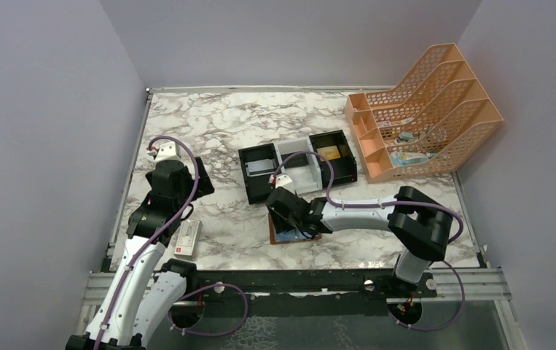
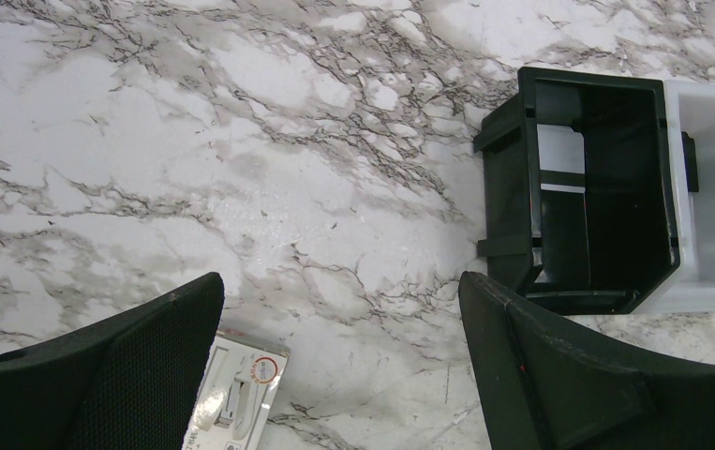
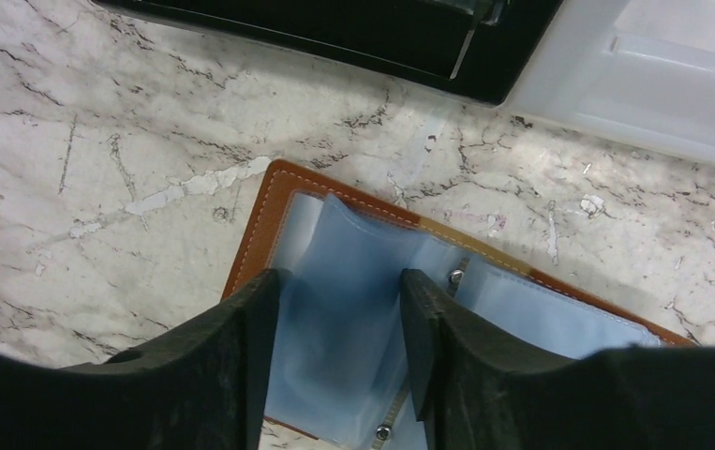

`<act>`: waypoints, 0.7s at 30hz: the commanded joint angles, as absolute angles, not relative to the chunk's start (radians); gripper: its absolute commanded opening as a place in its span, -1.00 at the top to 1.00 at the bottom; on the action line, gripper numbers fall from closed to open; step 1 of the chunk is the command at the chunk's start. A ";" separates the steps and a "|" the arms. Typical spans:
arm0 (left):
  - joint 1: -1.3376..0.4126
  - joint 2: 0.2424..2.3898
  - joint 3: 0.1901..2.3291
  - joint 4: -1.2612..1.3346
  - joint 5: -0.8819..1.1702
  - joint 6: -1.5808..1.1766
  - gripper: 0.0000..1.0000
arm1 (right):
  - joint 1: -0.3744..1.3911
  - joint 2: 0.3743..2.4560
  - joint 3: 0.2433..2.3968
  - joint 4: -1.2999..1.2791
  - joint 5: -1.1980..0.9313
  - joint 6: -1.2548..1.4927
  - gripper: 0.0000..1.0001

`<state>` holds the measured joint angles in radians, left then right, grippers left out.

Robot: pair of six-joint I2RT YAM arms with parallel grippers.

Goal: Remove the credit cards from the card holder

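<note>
The card holder (image 1: 289,235) lies open on the marble, brown leather edge (image 3: 258,214) with pale blue pockets (image 3: 559,314) inside. My right gripper (image 1: 293,217) hangs low over it. In the right wrist view its jaws (image 3: 339,281) stand part open around a raised, blurred blue pocket leaf (image 3: 349,239). No card shows plainly in the pockets. One pale credit card (image 1: 260,168) lies in the tray's left black compartment, also seen in the left wrist view (image 2: 559,155). My left gripper (image 1: 191,186) is wide open and empty (image 2: 342,291) above bare marble.
The black-and-white three-compartment tray (image 1: 298,166) stands just behind the wallet (image 3: 335,28), a gold-yellow card (image 1: 327,152) in its right compartment. A long white box with a red mark (image 1: 189,237) lies by the left arm (image 2: 236,394). An orange file rack (image 1: 420,109) stands back right.
</note>
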<state>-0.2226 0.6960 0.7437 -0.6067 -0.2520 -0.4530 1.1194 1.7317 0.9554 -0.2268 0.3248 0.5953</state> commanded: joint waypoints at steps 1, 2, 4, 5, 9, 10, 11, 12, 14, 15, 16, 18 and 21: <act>-0.218 0.692 0.729 -0.582 -0.244 -0.445 -0.99 | 1.125 1.721 0.905 -0.216 0.314 0.611 0.07; -0.218 0.691 0.729 -0.581 -0.245 -0.445 -0.99 | 1.123 1.714 0.897 -0.202 0.303 0.613 0.09; -0.217 0.691 0.727 -0.582 -0.244 -0.445 -0.99 | 1.121 1.699 0.888 -0.181 0.291 0.612 0.22; -0.218 0.689 0.727 -0.583 -0.244 -0.445 -0.99 | 1.119 1.691 0.885 -0.171 0.285 0.612 0.27; -0.218 0.688 0.727 -0.582 -0.243 -0.445 -0.99 | 1.092 1.649 0.856 -0.115 0.213 0.609 0.37; -0.218 0.688 0.727 -0.582 -0.242 -0.445 -0.99 | 1.084 1.638 0.849 -0.103 0.197 0.609 0.38; -0.218 0.688 0.727 -0.582 -0.241 -0.445 -0.99 | 1.077 1.631 0.842 -0.095 0.182 0.610 0.38; -0.218 0.688 0.727 -0.582 -0.241 -0.444 -0.99 | 1.071 1.622 0.838 -0.087 0.169 0.610 0.38; -0.218 0.689 0.727 -0.582 -0.239 -0.445 -0.99 | 1.061 1.610 0.832 -0.074 0.140 0.608 0.37; -0.218 0.688 0.727 -0.582 -0.239 -0.445 -0.99 | 1.060 1.608 0.834 -0.071 0.126 0.601 0.36; -0.218 0.687 0.726 -0.582 -0.240 -0.444 -0.98 | 1.059 1.607 0.841 -0.076 0.109 0.592 0.32; -0.219 0.687 0.726 -0.581 -0.238 -0.445 -0.99 | 1.059 1.608 0.859 -0.099 0.104 0.587 0.16; -0.218 0.686 0.726 -0.580 -0.235 -0.445 -0.99 | 1.060 1.595 0.866 -0.115 0.099 0.569 -0.12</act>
<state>-0.2226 0.6960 0.7437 -0.6064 -0.2516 -0.4530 1.0588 1.6325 0.8440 -0.1200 0.1467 0.5930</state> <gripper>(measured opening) 0.992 0.491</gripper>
